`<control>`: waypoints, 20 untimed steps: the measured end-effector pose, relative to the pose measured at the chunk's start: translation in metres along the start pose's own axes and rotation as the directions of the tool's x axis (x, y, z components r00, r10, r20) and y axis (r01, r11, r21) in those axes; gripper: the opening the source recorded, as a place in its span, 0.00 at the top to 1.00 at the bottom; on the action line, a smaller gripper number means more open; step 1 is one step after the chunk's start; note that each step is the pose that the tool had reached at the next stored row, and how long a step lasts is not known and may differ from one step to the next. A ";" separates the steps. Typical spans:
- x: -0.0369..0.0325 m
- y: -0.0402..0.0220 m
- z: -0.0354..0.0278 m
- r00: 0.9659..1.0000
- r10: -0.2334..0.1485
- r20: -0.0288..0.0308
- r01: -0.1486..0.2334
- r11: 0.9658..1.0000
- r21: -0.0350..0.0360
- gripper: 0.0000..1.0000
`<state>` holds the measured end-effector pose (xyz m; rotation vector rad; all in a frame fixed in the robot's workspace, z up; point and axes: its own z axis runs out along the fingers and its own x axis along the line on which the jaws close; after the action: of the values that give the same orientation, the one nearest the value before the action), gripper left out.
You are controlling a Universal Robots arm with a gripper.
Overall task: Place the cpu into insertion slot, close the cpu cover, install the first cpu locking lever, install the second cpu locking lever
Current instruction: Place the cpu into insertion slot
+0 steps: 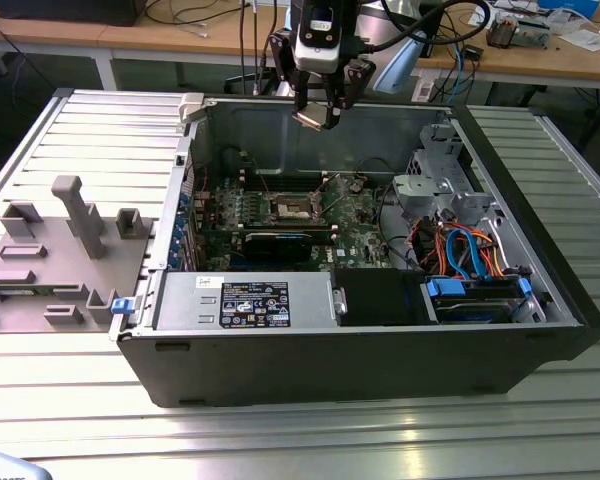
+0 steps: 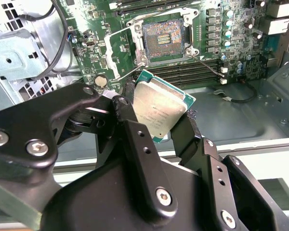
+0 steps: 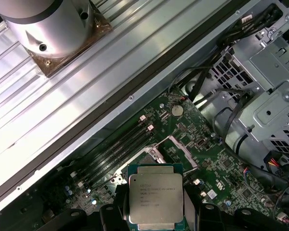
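In the upper middle of the exterior view, above the open computer case (image 1: 380, 350), the arm hangs with its jaws closed on the cpu (image 1: 310, 120). The case lies on its side on the ribbed metal worktop (image 1: 90, 130), so the green motherboard (image 1: 355, 225) faces upward and can be reached from above.

In both wrist views the jaws grip the cpu (image 2: 159, 110) by two opposite edges. The silver-grey top (image 3: 155, 199) stays free and faces these cameras, and I judge the contact side is turned toward the board, as it must be for seating. In the second wrist view the chip looks somewhat tilted, but this may be only the camera angle.

The insertion slot (image 2: 163, 41) is bare, with its field of contacts showing, and it is well apart from the chip. In the exterior view the slot (image 1: 292, 208) lies lower in the picture than the jaws, near the middle of the board. The cpu cover (image 2: 116, 45) seems to be swung open beside the slot, and the thin wire locking levers (image 2: 208, 64) stick out unlatched, so nothing blocks the socket. I judge the placing is not yet done.
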<state>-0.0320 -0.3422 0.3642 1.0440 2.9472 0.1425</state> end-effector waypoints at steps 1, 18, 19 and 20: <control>0.0000 0.0000 0.0000 1.000 0.001 0.000 -0.001 1.000 0.000 0.45; 0.0000 0.0000 0.0000 1.000 0.013 0.001 -0.013 1.000 0.000 0.45; 0.0000 0.0000 0.0000 1.000 0.013 0.001 -0.013 1.000 0.000 0.45; 0.0000 0.0000 0.0000 1.000 0.014 0.001 -0.014 1.000 0.000 0.45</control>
<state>-0.0320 -0.3422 0.3642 1.0642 2.9393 0.1423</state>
